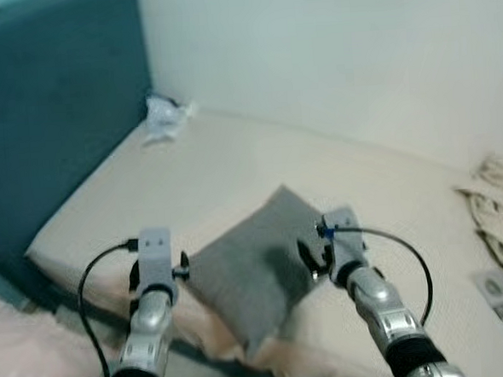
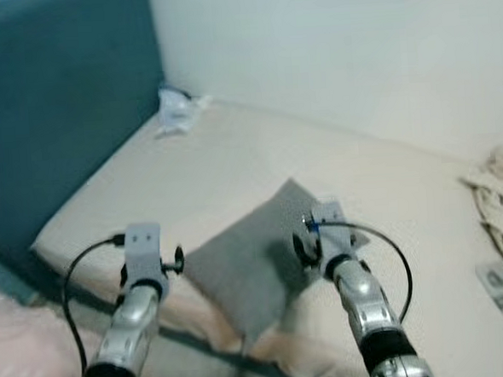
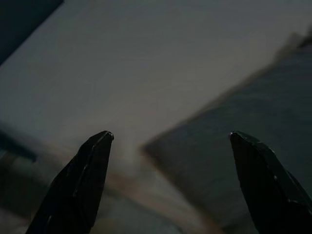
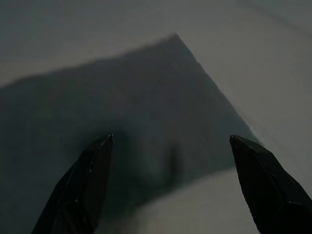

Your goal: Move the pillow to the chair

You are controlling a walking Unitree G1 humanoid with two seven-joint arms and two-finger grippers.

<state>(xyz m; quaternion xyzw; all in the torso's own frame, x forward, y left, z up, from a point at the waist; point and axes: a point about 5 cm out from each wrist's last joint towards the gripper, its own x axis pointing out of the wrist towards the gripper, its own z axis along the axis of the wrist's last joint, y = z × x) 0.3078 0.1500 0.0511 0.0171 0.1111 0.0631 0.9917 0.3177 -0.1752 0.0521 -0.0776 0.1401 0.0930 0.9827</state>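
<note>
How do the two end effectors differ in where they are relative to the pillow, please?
The right end effector is over the grey pillow, near its right edge; the left end effector is beside the pillow's left corner, over the bed. The right wrist view looks mostly onto pillow, the left mostly onto bed. Both are open, and neither grips anything.
</note>
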